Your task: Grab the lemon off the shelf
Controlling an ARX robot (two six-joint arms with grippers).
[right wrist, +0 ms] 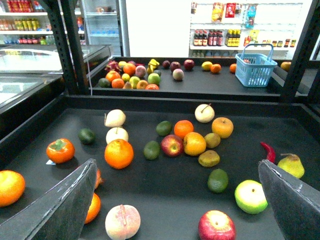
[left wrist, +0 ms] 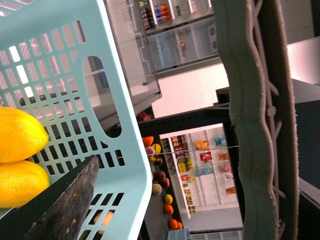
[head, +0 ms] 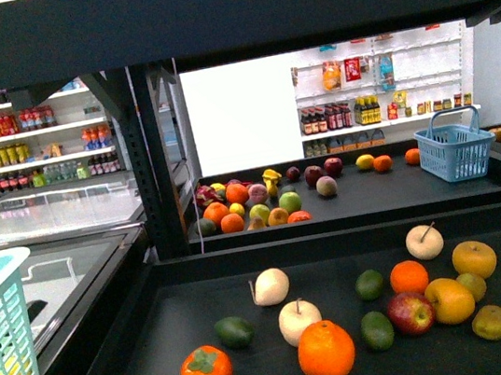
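The shelf (head: 166, 217) is a black tiered stand, and its near tray holds loose fruit. A yellow oval fruit (head: 450, 300) lies there beside a red apple (head: 410, 313); I cannot tell whether it is the lemon. That same fruit (right wrist: 194, 143) shows ahead of my right gripper (right wrist: 177, 165), which hovers open and empty above the tray. My left gripper (left wrist: 165, 165) is open beside a light blue basket (left wrist: 65, 75), with one finger (left wrist: 65, 205) against its wall. Two bright yellow fruits (left wrist: 20, 135) lie inside that basket. Only the tip of my left gripper shows in the front view.
Oranges (head: 326, 352), limes (head: 377, 330), pale apples (head: 300, 320), a persimmon (head: 205, 371) and a red chilli (right wrist: 268, 151) are scattered on the near tray. The far tray carries more fruit (head: 246, 205) and a blue basket (head: 455, 149). Black uprights (right wrist: 67, 45) frame the tray. A glass freezer (head: 48, 218) stands left.
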